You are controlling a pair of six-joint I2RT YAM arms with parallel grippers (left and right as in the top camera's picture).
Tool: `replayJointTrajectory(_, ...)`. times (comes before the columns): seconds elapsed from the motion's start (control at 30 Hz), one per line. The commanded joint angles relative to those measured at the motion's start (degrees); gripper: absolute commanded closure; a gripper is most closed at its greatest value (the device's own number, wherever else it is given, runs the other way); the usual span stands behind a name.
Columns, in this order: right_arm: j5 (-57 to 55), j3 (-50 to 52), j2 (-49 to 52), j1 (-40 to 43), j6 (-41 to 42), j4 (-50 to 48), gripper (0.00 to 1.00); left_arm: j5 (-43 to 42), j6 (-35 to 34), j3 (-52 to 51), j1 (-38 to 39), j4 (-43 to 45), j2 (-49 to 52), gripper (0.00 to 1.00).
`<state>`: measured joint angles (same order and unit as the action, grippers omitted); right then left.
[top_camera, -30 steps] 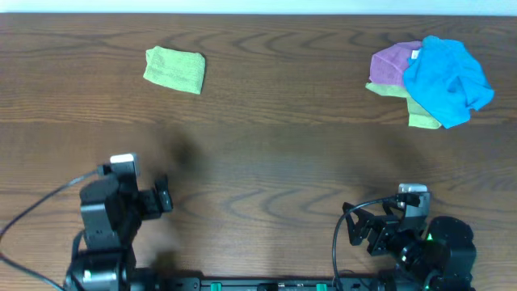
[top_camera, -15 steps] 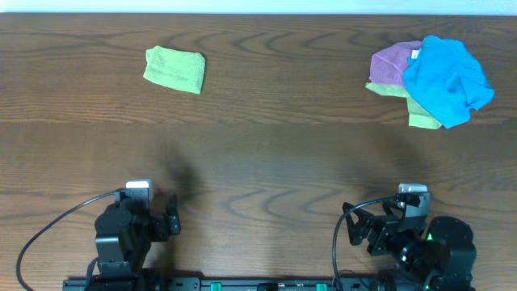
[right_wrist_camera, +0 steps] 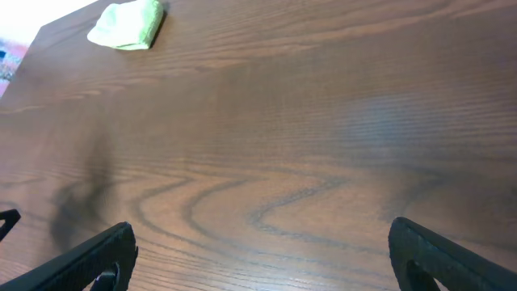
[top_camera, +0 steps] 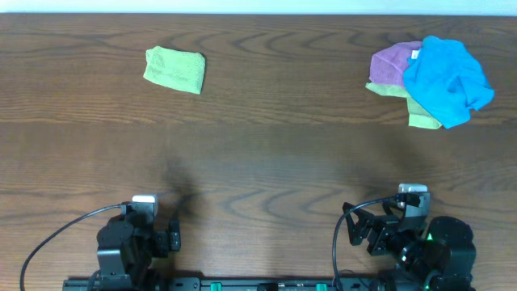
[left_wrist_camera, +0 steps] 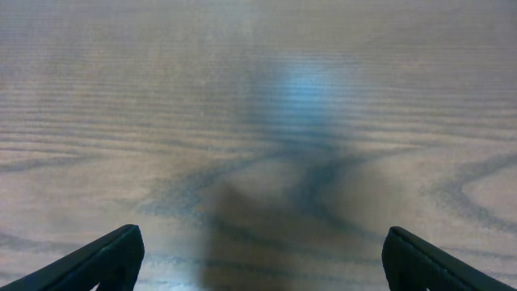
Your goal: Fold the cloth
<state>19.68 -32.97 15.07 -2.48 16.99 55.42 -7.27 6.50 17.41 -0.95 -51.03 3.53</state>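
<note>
Left arm [top_camera: 128, 244] has drawn back to the near edge of the surface [top_camera: 266, 153]; the right arm [top_camera: 420, 238] has not shifted.
The cloth [top_camera: 174, 69] lies folded into a small rectangle at the far left, well apart from both arms. The left pincer [left_wrist_camera: 260, 255] is spread over bare wood, and the right pincer [right_wrist_camera: 260, 250] is spread too. A blue cloth [top_camera: 447, 79] and a purple cloth [top_camera: 392, 63] are heaped far right.

Plain lime-green cloth [top_camera: 174, 69], bright blue cloth [top_camera: 447, 79], purple cloth [top_camera: 392, 63]; brown table [top_camera: 266, 145] with dark wood grain
</note>
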Motion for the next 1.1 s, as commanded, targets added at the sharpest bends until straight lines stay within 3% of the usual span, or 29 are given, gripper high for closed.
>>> replayJointTrajectory(0.0,0.04,0.2,-0.44,0.31,0.59,-0.09,0.01,0.39,1.55,-0.44,0.28,-1.49,-1.51,0.04)
replayJointTrajectory(1.07,0.04,0.2,-0.44,0.31,0.59,-0.09,0.01,1.68,3.34,-0.44,2.49,-4.24,-3.32,0.05)
